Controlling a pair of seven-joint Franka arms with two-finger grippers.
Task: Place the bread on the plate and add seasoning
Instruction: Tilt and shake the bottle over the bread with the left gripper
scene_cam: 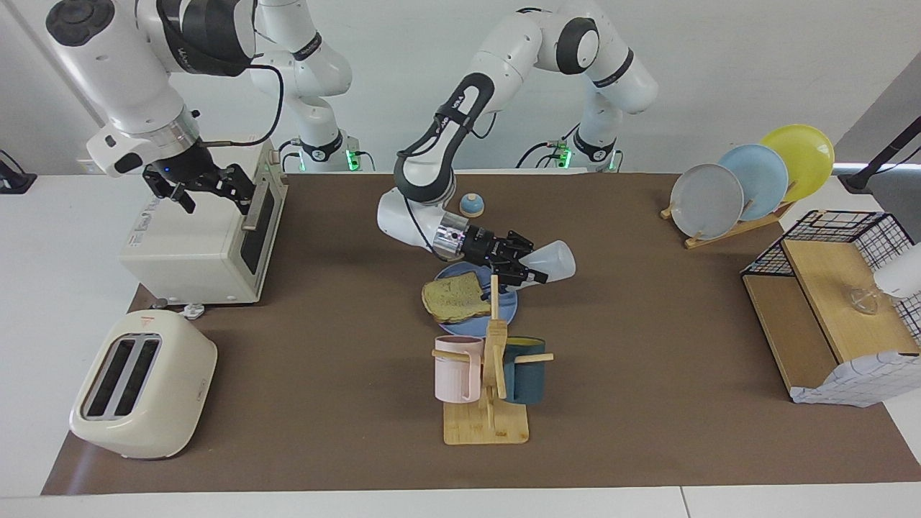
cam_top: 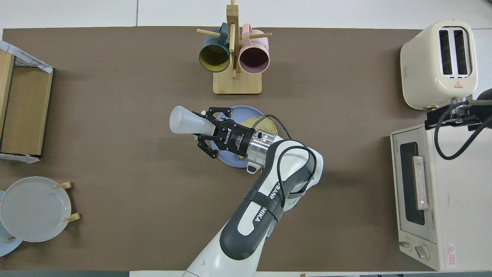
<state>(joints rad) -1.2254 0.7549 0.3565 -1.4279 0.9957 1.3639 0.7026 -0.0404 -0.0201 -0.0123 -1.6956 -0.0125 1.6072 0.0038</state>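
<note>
**Seasoning bottle tipped over the plate**

The left gripper (scene_cam: 527,270) is clamping its jaws tight on the neck of the seasoning (scene_cam: 550,260), holding the bottle tipped on its side in the air over the edge of the plate (scene_cam: 509,306). The bread (scene_cam: 455,297) is lying on the plate, which is sitting mid-desk, just nearer the robots than the mug rack (scene_cam: 491,374). The right gripper (scene_cam: 205,183) is waiting with its jaws spread wide above the toaster oven (scene_cam: 209,241).

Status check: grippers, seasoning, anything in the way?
Left gripper shut on seasoning, tipped over plate. Bread on plate. Right gripper open, waiting at oven. Mug rack close by.
</note>
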